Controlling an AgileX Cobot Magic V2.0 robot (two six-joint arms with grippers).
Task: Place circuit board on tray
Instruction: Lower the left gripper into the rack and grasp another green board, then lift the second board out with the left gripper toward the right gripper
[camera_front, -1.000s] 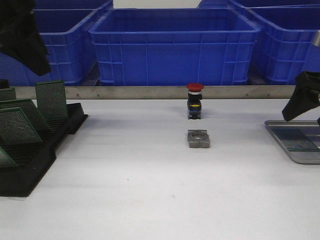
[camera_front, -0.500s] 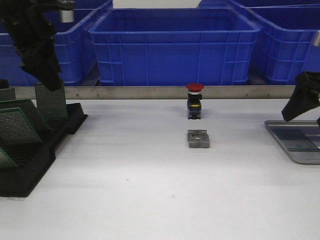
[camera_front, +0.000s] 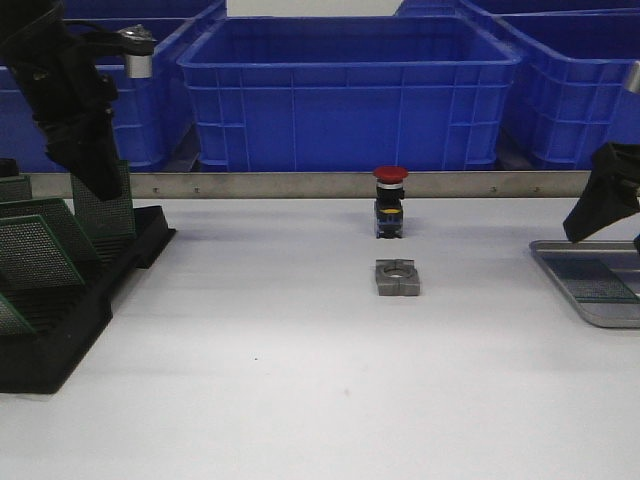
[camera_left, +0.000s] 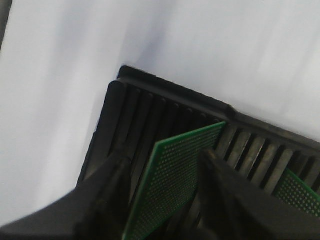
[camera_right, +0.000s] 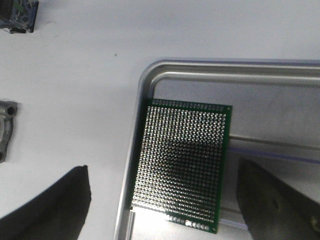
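At the table's nine o'clock edge: we see a black slotted rack (camera_front: 70, 290) holding several green perforated circuit boards, each leaning in its slot.
Left gripper (camera_left: 162, 172): we find its fingers (camera_left: 107, 190) spread to either side of the rearmost circuit board (camera_left: 172, 175), one on each face; we cannot tell whether they touch it yet.
That board: it stands tilted in the rack's back slots, its top corner showing between the fingers in the wrist view; in the front view we see it (camera_front: 108, 212) just below the dark arm.
Tray (camera_front: 560, 262): silver-grey, at three o'clock on the table, cut by the frame edge; well apart from the rack.
On the tray: we see one green perforated board (camera_right: 182, 162) lying flat, its long edge close along the rim (camera_right: 135, 150) near a rounded corner.
Right gripper (camera_right: 165, 200): spread wide and holding nothing, hanging above the tray and that flat board.
Table centre: a red-capped push button (camera_front: 390, 200) stands upright toward twelve o'clock; just in front of it lies a grey metal block with a round bore (camera_front: 397, 278).
Behind the table: we see big blue plastic bins (camera_front: 350, 90) beyond a metal rail.
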